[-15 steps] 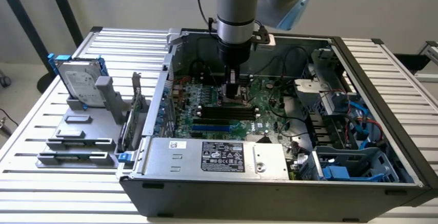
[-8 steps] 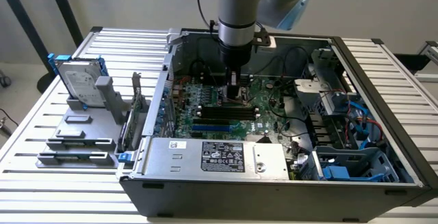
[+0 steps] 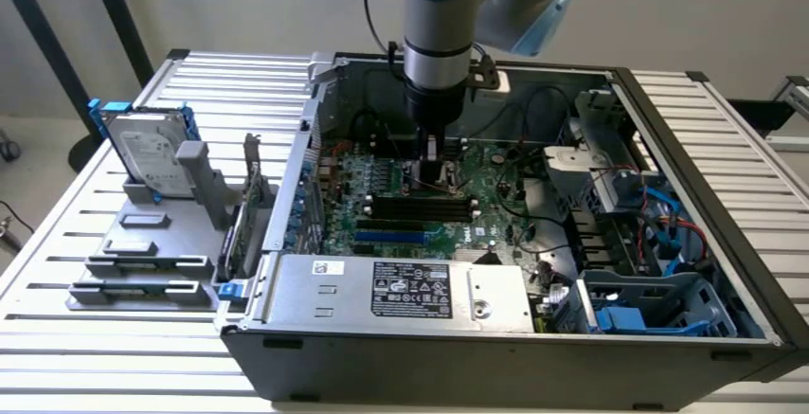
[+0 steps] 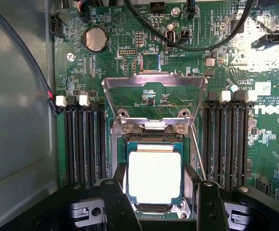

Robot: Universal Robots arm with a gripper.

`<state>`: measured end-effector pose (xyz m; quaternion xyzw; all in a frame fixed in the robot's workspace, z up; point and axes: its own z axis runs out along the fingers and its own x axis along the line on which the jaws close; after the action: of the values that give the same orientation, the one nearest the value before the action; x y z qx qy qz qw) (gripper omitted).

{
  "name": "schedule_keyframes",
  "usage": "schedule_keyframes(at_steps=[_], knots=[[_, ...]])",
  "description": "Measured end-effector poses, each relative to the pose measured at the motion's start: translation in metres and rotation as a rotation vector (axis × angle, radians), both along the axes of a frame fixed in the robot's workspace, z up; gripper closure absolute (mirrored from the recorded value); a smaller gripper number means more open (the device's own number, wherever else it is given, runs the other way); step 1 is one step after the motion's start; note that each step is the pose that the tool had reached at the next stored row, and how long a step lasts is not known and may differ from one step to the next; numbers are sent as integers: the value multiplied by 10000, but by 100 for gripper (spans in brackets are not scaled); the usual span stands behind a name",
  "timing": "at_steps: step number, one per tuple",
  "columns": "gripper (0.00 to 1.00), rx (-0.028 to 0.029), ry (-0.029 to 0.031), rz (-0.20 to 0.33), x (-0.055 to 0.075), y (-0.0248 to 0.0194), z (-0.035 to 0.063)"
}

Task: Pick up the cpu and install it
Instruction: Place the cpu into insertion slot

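My end effector brackets the cpu, low over the open motherboard socket; whether it grips the chip, I cannot tell.

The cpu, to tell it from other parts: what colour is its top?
The cpu is pale silver with a teal-green rim; clearest in the wrist view.

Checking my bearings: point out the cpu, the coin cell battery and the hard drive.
cpu [image 4: 155,175]: wrist view, middle of its silver top.
coin cell battery [image 4: 95,39]: wrist view, centre of its face.
hard drive [image 3: 143,153]: exterior view, its labelled face.
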<state>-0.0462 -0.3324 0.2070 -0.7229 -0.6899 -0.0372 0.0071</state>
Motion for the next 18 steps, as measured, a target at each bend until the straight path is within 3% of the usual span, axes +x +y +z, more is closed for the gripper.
schedule_keyframes(at_steps=[8,11,15,18], knots=[[45,-15,-2,-6,0,2,-3],[45,-85,0,-6,0,6,-3],[45,-231,0,-6,0,18,-3],[45,-286,-2,-6,0,29,-3]])
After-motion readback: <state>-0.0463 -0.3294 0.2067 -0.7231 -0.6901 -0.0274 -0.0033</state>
